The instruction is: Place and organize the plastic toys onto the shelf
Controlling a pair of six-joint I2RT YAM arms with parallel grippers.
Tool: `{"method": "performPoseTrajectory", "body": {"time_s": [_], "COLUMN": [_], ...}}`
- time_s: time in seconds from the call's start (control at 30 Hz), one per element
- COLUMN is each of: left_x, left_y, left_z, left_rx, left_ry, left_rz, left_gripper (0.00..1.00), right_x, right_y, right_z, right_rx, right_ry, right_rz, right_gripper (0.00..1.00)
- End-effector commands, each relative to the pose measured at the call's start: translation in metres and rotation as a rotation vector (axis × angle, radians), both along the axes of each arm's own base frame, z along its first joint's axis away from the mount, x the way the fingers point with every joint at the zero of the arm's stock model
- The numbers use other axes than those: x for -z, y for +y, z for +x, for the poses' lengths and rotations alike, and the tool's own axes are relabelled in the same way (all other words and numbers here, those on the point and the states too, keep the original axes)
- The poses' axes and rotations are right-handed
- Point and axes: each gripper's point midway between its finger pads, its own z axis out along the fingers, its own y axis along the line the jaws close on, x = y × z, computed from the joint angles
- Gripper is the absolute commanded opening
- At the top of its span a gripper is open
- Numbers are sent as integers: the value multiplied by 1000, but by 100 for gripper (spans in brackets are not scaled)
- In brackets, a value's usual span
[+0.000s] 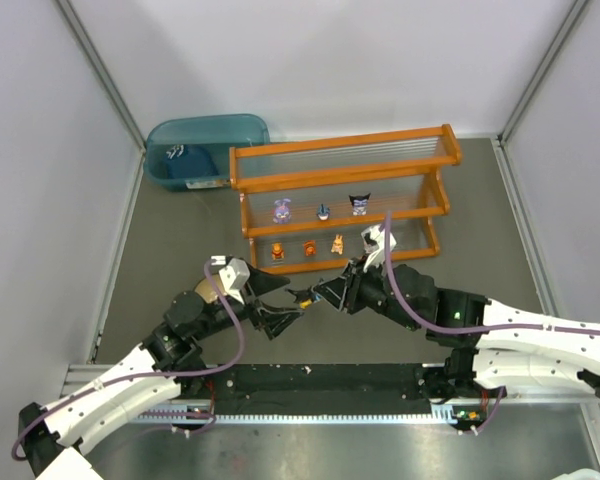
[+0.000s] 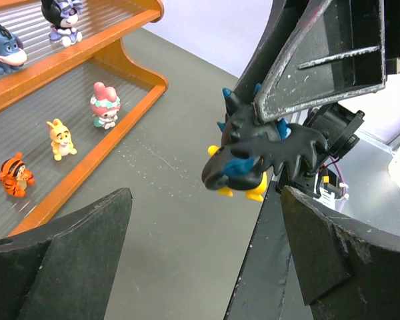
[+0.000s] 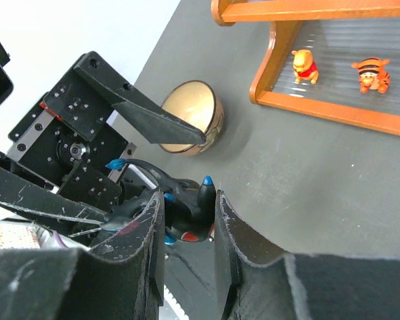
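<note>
A black toy with blue spikes and yellow feet hangs above the table, with my right gripper shut on it. My left gripper stands wide open just in front of that toy, its fingers apart from it on both sides. In the top view the two grippers meet in front of the shelf. A purple bunny, a small dark-blue toy and a black figure stand on the shelf's middle tier. The bottom tier holds three orange or tan toys and a pink one.
A teal bin sits at the back left beside the shelf, with a dark blue item inside. A tan round bowl rests on the table near my left arm. White walls close in the sides.
</note>
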Motion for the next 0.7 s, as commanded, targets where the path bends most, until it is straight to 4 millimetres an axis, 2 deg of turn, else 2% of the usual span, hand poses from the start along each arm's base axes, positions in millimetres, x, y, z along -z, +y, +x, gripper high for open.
{"method": "performPoseTrajectory", "body": {"time_s": [0.0,0.37,0.57,0.67], "left_x": [-36,-30,-29,-29], "left_y": [-2,-10,-12,-13], "left_z": [2,3,0,-1], "left_rx": [-3,30,48,57], "left_ry": [-78,-61,-57,-52], "left_rz": [-91,-73,-71,-71], "left_gripper": [99,97,76,62], "right_x": [-42,-45,-46,-43], "right_y": [12,18,21,23], "right_z": [-5,-10,-12,-12], "right_rx": [-34,-64,-75,-80], "right_ry": [-11,-1,6,13], "right_rz": [128,149,162,157], "right_gripper": [0,0,0,0]}}
